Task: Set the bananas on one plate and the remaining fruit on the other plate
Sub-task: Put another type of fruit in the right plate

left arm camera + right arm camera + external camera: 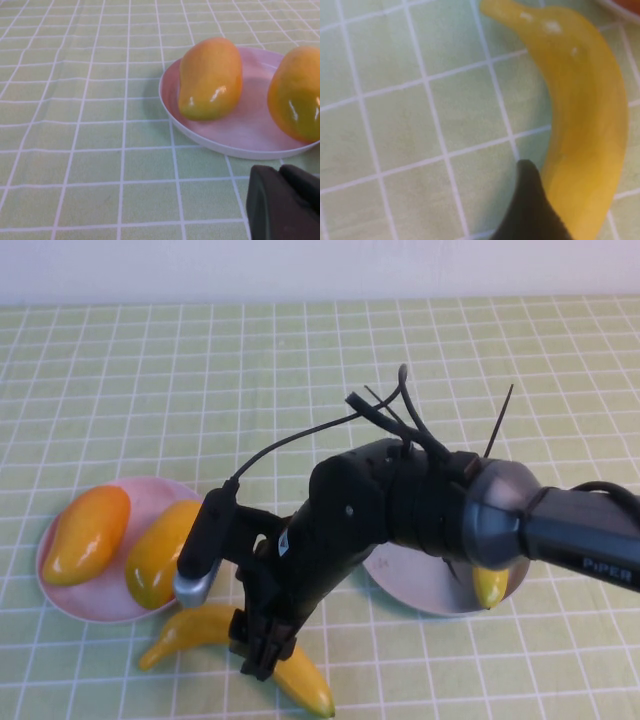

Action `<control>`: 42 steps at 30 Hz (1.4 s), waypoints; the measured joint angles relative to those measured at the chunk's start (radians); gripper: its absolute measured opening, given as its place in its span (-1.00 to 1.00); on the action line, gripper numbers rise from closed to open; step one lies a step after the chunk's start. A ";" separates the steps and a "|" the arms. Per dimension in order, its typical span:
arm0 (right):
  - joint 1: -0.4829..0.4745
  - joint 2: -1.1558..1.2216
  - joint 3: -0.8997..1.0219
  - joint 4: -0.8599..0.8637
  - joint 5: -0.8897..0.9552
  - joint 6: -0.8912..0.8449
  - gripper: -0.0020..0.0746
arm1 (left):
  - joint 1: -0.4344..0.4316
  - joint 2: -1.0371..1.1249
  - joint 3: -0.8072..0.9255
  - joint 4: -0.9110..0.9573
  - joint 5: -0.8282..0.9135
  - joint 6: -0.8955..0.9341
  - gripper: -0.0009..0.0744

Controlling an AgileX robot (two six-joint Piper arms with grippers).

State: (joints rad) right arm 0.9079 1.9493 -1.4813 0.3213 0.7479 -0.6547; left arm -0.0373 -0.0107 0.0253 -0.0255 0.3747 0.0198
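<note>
High view is showing the pink-lilac plate [70,592] sitting at the left of the bench [150,380], with the two mango-like fruits [86,535] lying on it side by side. Just beside its near rim a banana [190,628] is lying on the checked cloth, and the right arm is reaching across over it, hiding its middle. The right claw [262,652] is hanging around that banana with jaws spread wide, one dark finger [530,210] touching its side. Further right, the other plate [420,585] is mostly covered by the arm, a second banana's tip [489,586] peeking out. The left claw [285,202], shut, is waiting near the pink-lilac plate's rim.
</note>
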 joint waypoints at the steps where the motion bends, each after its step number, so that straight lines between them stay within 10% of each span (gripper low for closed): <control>1: 0.000 0.009 0.000 -0.003 -0.002 0.000 0.13 | 0.000 0.000 0.000 0.000 0.000 0.000 -0.98; 19: 0.000 0.087 0.000 -0.004 -0.025 0.105 -0.14 | 0.000 0.000 0.000 0.000 0.000 0.000 -0.98; 34: -0.241 -0.136 0.000 -0.467 0.102 1.047 -0.14 | 0.000 0.000 0.000 0.000 0.000 0.000 -0.98; 42: -0.362 -0.136 0.094 -0.500 0.150 1.144 -0.14 | 0.000 0.000 0.000 0.000 0.000 0.000 -0.98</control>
State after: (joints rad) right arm 0.5459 1.8130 -1.3877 -0.1789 0.8975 0.4897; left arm -0.0373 -0.0107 0.0253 -0.0255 0.3747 0.0198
